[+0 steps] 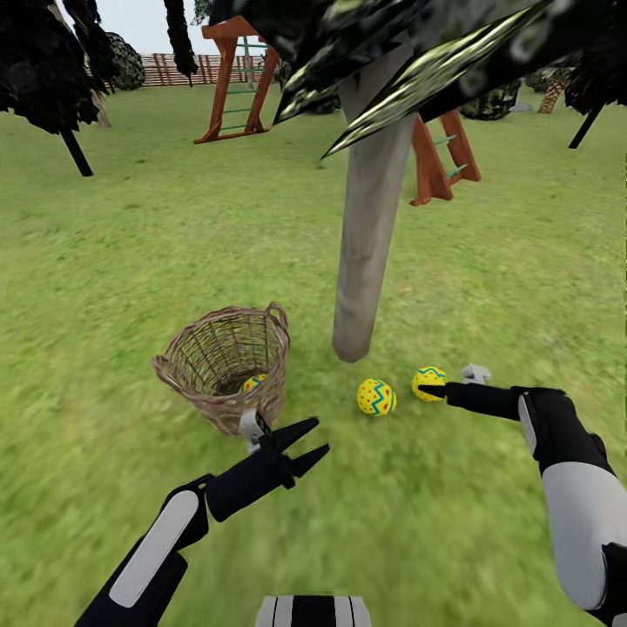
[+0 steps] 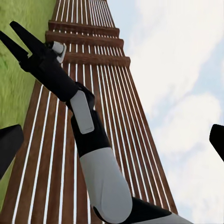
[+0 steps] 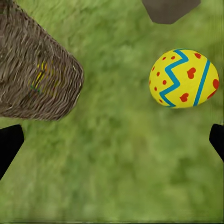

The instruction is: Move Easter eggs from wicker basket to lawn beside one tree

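Just beyond right pincer (image 1: 433, 391): egg (image 1: 428, 380)

yellow egg (image 3: 184, 78) with blue zigzags, red dots, tan-brown basket (image 1: 225, 361)

Both arms wear smooth white shells over black joints: the left arm (image 1: 152, 557) shows a long rounded pale grey-white panel set into a black forearm, and the right arm (image 1: 579, 514) a bulky white cylindrical segment behind a black wrist. Each ends in a matte black gripper with two slim, pointed fingers, the left gripper (image 1: 312, 441) carrying a small light-grey block beside its wrist, the right gripper (image 1: 431, 390) a similar grey piece. At the head view's lower edge sits a white trunk part (image 1: 313, 611) with dark stripes.
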Tool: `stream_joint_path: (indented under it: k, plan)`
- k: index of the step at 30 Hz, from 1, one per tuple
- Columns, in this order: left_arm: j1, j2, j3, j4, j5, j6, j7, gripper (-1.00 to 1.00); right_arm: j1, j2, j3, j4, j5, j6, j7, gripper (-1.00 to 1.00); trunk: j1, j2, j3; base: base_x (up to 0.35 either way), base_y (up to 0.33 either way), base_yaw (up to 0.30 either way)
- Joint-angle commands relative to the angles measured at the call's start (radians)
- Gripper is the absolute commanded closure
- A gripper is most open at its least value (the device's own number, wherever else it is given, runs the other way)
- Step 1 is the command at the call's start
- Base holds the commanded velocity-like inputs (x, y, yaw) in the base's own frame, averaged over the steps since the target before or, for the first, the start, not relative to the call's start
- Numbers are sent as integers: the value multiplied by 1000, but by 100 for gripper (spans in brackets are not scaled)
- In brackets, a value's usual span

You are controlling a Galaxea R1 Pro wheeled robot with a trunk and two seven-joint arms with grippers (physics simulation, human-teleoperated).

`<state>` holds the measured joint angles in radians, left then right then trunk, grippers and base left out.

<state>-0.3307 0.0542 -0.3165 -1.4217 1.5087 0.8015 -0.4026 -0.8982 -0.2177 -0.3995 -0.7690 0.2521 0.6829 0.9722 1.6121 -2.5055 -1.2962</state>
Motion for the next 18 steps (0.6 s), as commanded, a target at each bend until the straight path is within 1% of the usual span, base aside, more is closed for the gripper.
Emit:
stream_joint_path:
  k: [1, 4, 10, 11, 18]
  plan:
    - [-1, 1, -1, 0, 2, 2, -2, -100, -1, 1, -4, -1, 3, 5, 8, -100, -1, 0, -1, -338, 0, 0]
    - [-1, 6, 0, 0, 15, 2, -2, -100, 3, 3, -3, -1, -13, 5, -5, -100, -1, 0, -1, -298, 125, 0]
    - [-1, 30, -1, 0, 49, 2, -1, -100, 5, 3, -2, -2, -14, 6, -13, -100, -1, 0, -1, -219, 253, 0]
    - [-1, 32, -1, 1, 102, 2, -1, -100, 5, 3, -2, -2, -14, 6, -13, -100, -1, 0, -1, -129, 308, 0]
    - [-1, 33, -1, 1, 107, 2, -1, -100, 5, 4, -2, -1, -13, 6, -14, -100, -1, 0, -1, -75, 324, 0]
